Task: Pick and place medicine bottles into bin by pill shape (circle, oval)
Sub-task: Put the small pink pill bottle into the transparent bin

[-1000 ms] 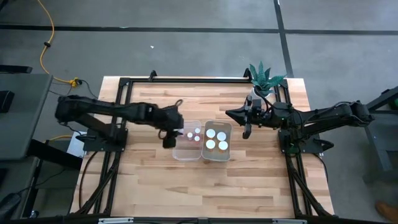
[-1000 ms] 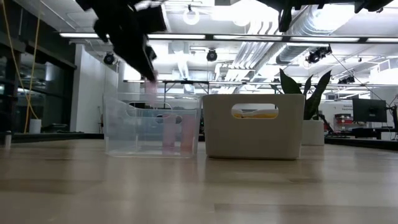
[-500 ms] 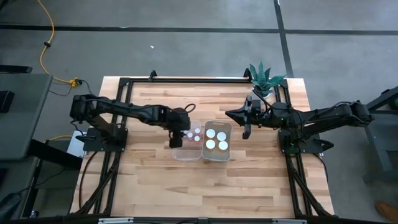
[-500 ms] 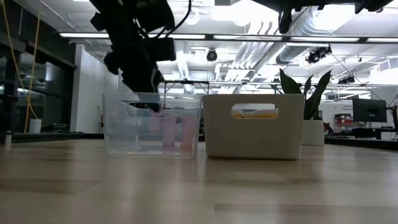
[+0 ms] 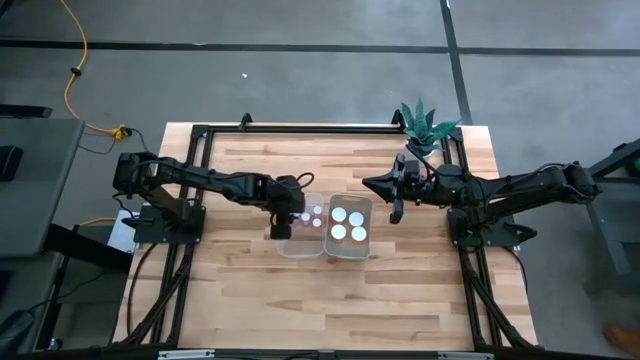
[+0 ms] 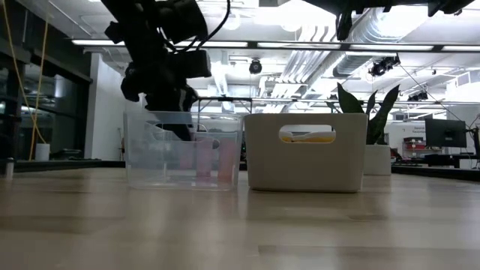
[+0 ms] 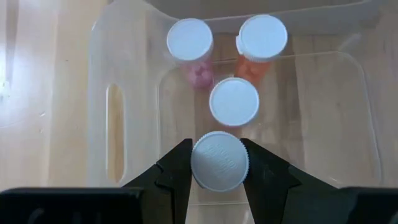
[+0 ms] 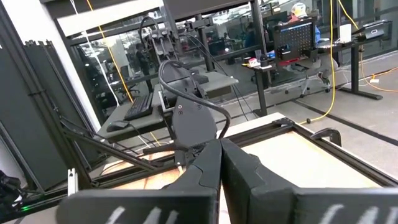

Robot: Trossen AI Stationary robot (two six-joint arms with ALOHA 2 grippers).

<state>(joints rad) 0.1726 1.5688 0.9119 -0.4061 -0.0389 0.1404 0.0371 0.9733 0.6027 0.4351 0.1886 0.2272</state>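
My left gripper (image 7: pixel 219 163) reaches down into the clear bin (image 7: pixel 99 93), shut on a medicine bottle whose ribbed white cap (image 7: pixel 219 160) faces the wrist camera. Three other white-capped bottles (image 7: pixel 234 101) stand on the clear bin's floor beyond it. In the high view my left gripper (image 5: pixel 283 215) is over the left part of the clear bin (image 5: pixel 300 250). The white bin (image 5: pixel 350 250) beside it holds four larger white caps (image 5: pixel 340 214). My right gripper (image 5: pixel 396 205) hangs shut and empty to the right of the white bin. My left gripper pinches the bottle's white cap by its rim (image 7: pixel 198 163) between the two fingers (image 7: pixel 177 171), one on each side. The fingers come from above, pointing down. The bottle stays upright inside the clear bin; whether its base touches the bin's floor cannot be told.
A potted plant (image 5: pixel 425 125) in a white pot stands at the table's far right, behind my right arm. The two bins (image 6: pixel 300 161) stand side by side mid-table. Bare wood lies toward the table's near edge (image 5: pixel 330 320).
My left gripper has moved a little toward the table's right edge and gone down into the clear bin, still shut on the bottle, which has gone down with it and stays upright.
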